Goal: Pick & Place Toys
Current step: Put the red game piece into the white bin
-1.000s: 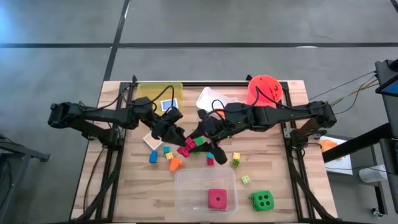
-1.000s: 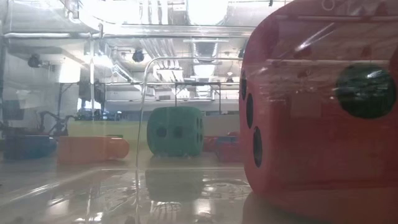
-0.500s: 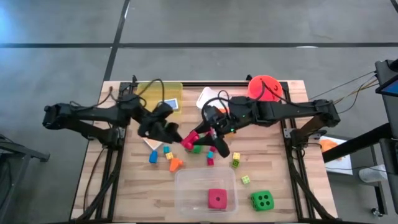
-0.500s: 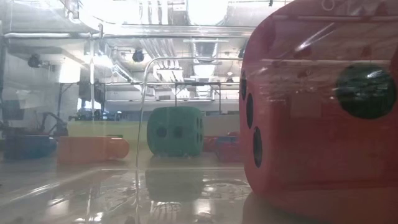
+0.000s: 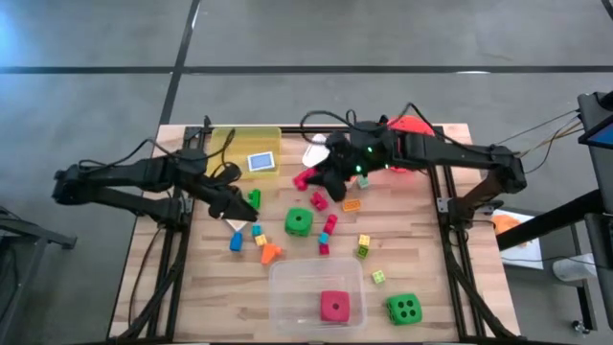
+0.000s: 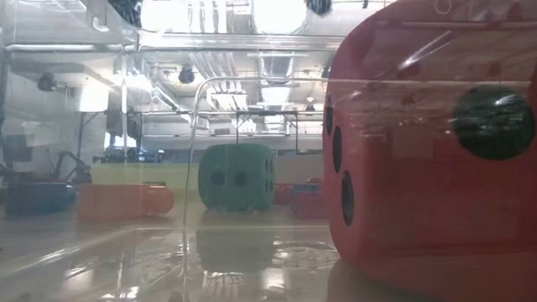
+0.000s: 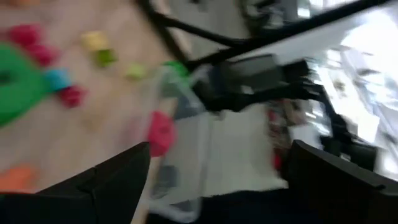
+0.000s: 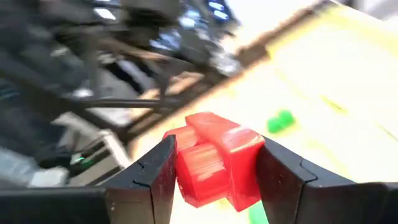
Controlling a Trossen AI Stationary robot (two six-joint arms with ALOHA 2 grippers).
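Note:
My right gripper (image 5: 308,180) is over the table's far middle, shut on a red-pink block (image 8: 214,163) that also shows in the high view (image 5: 302,179). My left gripper (image 5: 237,203) is open and empty at the left-centre, a small green block (image 5: 253,198) just beside its fingertips. A green die (image 5: 298,221) rests on the table's middle, with red, blue, yellow and orange blocks around it. A pink die (image 5: 333,307) sits in the clear tub (image 5: 287,278). Another green die (image 5: 403,309) is at the near right. My right gripper pinches the red-pink block by two opposite sides (image 8: 180,171) between its two fingers. The fingers point toward the table's left side. The block is lifted clear of the table and sticks out past the fingertips.
A yellow tub (image 5: 230,144) with a blue tile (image 5: 261,162) stands at the far left, a white tub (image 5: 319,149) and an orange bucket (image 5: 410,127) at the far right. The clear tub fills the near middle and blocks most of the low view.
My right gripper has gone from the table's middle toward the far edge with the red-pink block held. My left gripper has drawn back toward the table's left edge. The green die at the middle now shows uncovered between them.

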